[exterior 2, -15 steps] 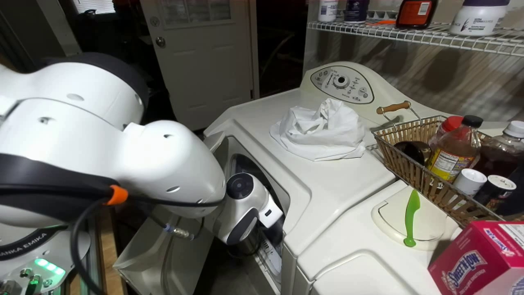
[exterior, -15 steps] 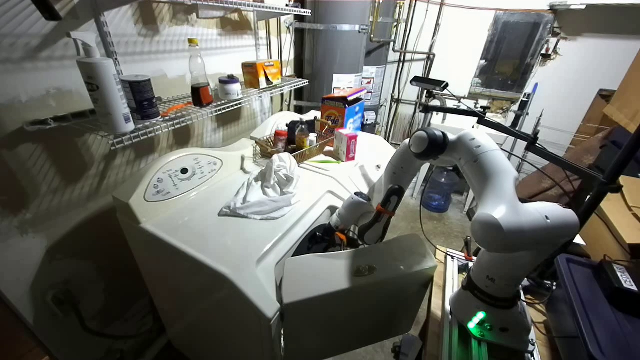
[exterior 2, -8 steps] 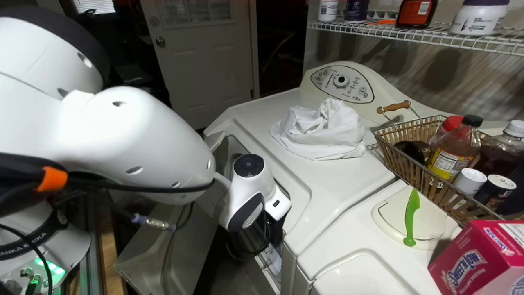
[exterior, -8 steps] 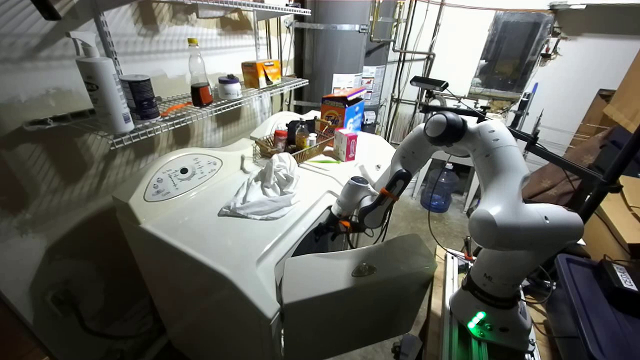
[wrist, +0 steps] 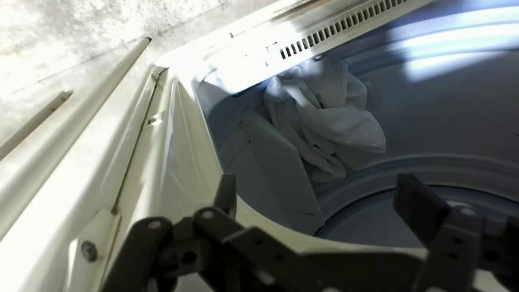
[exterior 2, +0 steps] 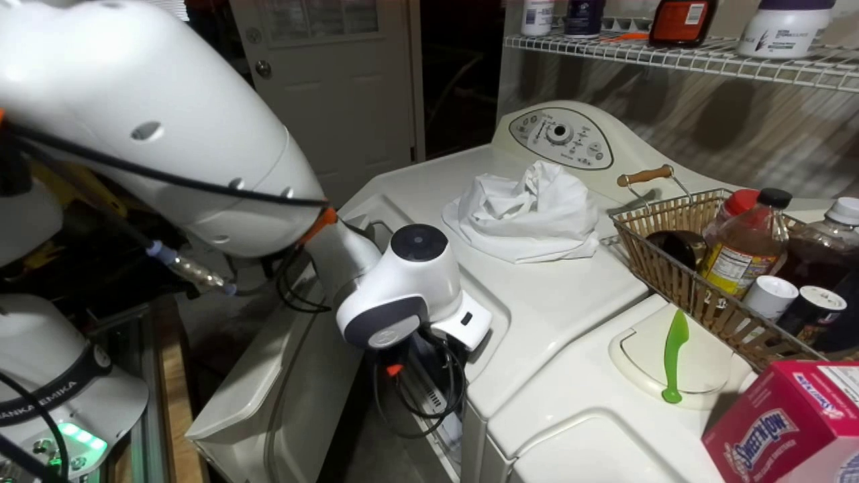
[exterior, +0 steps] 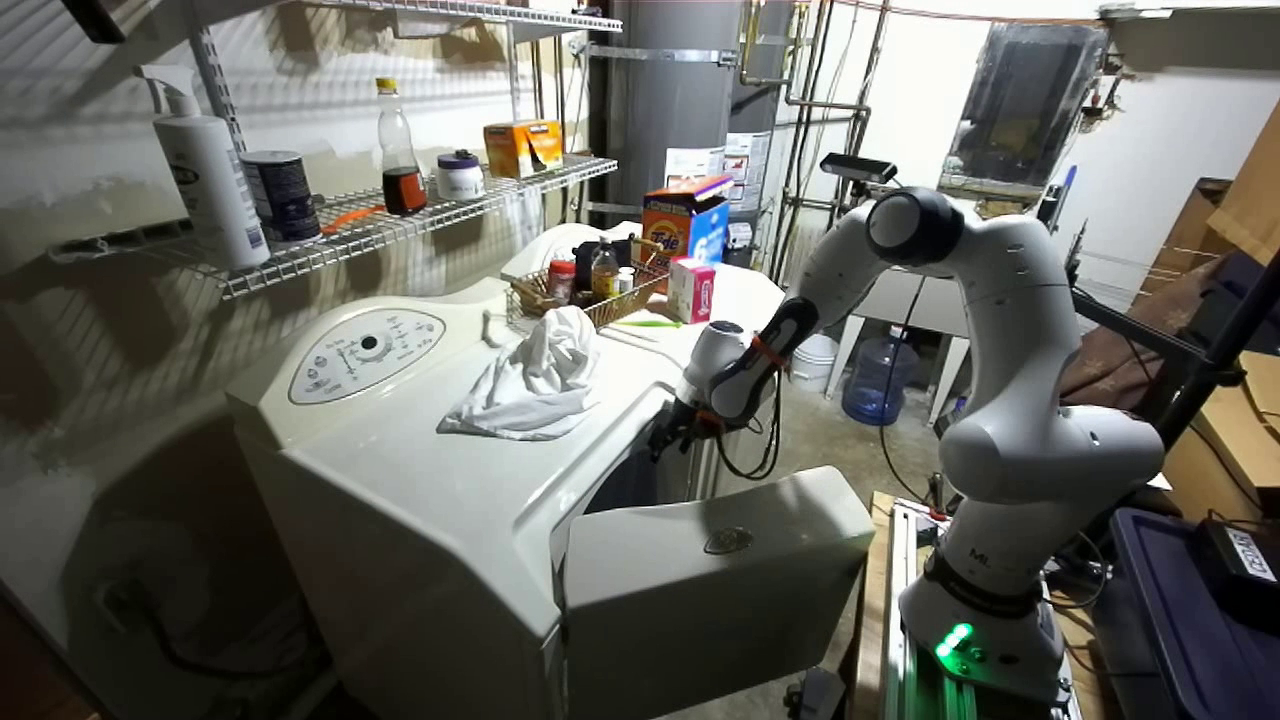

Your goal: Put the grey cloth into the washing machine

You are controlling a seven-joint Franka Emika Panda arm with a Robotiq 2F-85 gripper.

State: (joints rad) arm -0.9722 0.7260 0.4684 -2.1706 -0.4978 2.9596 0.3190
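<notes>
The claw (wrist: 318,192) is spread wide, its fingers (wrist: 226,194) well apart, and it has hold of nothing. The grey cloth (wrist: 328,117) lies out in front of it, past the fingertips and clear of them, crumpled in a loose heap inside the drum (wrist: 446,113) of the washing machine (exterior: 400,470). In the wrist view the heap shows beyond the gap between the fingers, roughly in line with it, just beside a raised fin (wrist: 282,166) of the drum; whether cloth and fin touch cannot be told. In an exterior view the claw hangs at the mouth of the machine, with the open door (exterior: 715,600) near it, to one side and apart from it. In an exterior view the arm's wrist (exterior 2: 429,288) hides most of the claw. In both exterior views a white cloth (exterior 2: 530,215) rests on top of the machine, near the claw but not touching it, and a wicker basket (exterior 2: 671,278) stands farther from the claw than that white cloth does.
</notes>
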